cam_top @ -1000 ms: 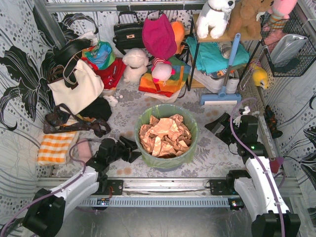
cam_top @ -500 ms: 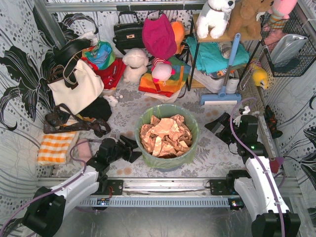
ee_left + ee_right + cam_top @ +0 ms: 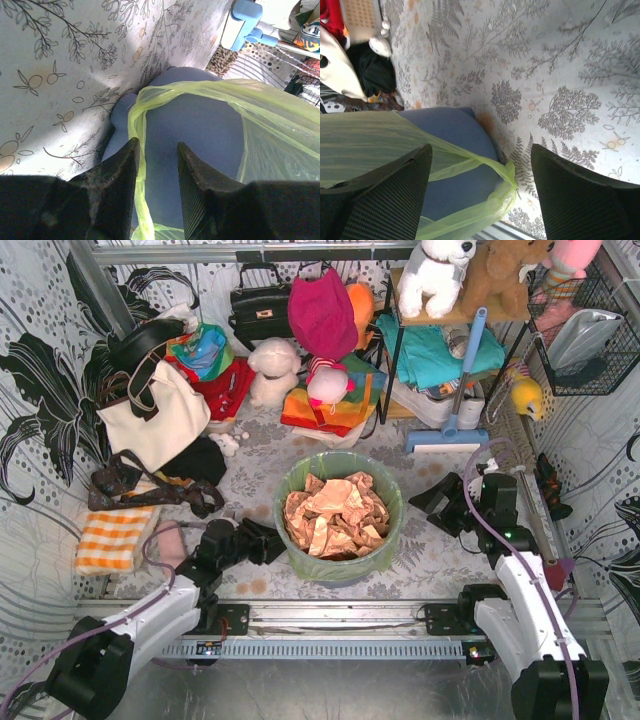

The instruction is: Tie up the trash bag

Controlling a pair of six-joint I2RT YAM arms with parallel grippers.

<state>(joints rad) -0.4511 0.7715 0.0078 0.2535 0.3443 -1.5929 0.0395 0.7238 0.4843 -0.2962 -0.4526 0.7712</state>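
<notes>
Left gripper point(image 3: 157, 147), jaws partly open, straddles a twisted strand of the thin translucent lime-green trash bag point(image 3: 340, 462) without pinching it. The bag lines a round blue-grey bin point(image 3: 335, 574) mid-table, with crumpled copper-brown paper point(image 3: 335, 512) inside. Right gripper point(image 3: 480, 155) gapes wide around the bag's gathered edge. Since a second ago, the left jaws have narrowed and the right gripper has moved nearer the bin.

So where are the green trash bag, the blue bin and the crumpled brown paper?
trash bag point(image 3: 370, 137), right wrist view, on the plastic draped over the bin's side.
bin point(image 3: 200, 135), left wrist view, on its bare blue wall.
paper point(image 3: 335, 512), top view, middle of the crumpled heap.
</notes>
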